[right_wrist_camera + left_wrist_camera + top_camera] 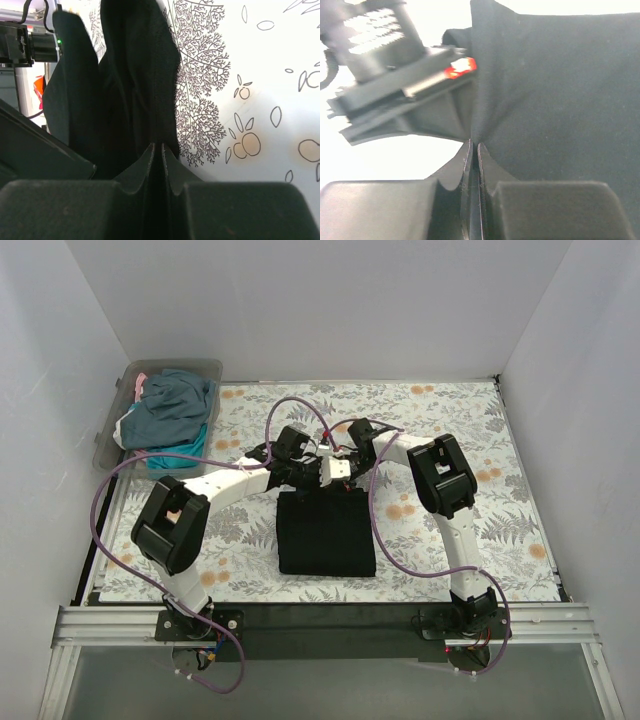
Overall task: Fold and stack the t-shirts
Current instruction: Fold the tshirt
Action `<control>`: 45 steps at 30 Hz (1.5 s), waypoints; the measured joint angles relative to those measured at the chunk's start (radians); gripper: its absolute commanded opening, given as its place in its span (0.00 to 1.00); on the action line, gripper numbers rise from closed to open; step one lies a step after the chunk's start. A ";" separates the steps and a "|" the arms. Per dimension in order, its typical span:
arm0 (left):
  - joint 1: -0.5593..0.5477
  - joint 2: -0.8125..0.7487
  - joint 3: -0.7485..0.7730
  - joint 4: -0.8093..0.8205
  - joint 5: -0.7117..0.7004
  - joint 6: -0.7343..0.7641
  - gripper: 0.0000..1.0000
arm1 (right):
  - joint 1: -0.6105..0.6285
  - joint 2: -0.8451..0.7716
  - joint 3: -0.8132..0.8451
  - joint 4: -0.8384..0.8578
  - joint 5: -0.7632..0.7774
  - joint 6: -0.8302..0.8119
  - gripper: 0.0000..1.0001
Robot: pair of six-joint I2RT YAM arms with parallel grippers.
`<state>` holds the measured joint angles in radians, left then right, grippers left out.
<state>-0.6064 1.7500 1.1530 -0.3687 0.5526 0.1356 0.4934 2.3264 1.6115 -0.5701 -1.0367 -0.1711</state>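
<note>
Black shirt: the soft, short-sleeved black t-shirt [326,533] lies folded into a near-square pad at the middle of the floral-printed table covering [450,440], between the two arms.
Left pincer: the left pincer [474,145] is closed, with a ridge of the black cloth nipped between its fingers.
Right pincer: the right pincer [156,146] is likewise clamped on a fold of the same shirt.
Key relation: both pincers sit side by side on the shirt's far edge, which runs left to right. The rest of the shirt lies from them toward the arm bases, so neither arm is nearer.
Next move, as a judgement: the right pincer would open while the left stays shut.
Count on the table: one shirt, two pincers.
Count in the bin: the clear plastic bin [170,364] at far left holds a bunched heap of slate-blue cloth [175,405], teal cloth [175,458] and pink cloth [140,385] — probably three shirts, though the tangle hides the seams.
</note>
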 measured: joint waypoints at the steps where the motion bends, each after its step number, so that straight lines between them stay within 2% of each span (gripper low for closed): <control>1: 0.001 0.000 0.000 0.015 -0.008 0.003 0.00 | 0.000 0.000 -0.003 0.002 -0.004 0.000 0.15; 12: 0.019 0.012 -0.007 0.117 -0.022 0.036 0.00 | 0.000 0.000 -0.005 0.004 -0.006 0.000 0.16; 21: 0.025 -0.008 -0.074 0.154 -0.023 0.066 0.00 | 0.005 -0.014 0.041 -0.010 0.046 -0.027 0.29; 31: 0.027 -0.067 -0.098 0.171 -0.019 0.091 0.00 | 0.005 -0.042 0.136 -0.024 0.083 -0.064 0.16; 45: 0.026 -0.074 -0.143 0.230 -0.034 0.139 0.00 | 0.031 0.032 0.067 -0.030 -0.005 -0.098 0.11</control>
<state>-0.5800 1.6760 1.0096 -0.1387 0.5190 0.2745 0.5243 2.3585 1.6783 -0.5999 -1.0420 -0.2687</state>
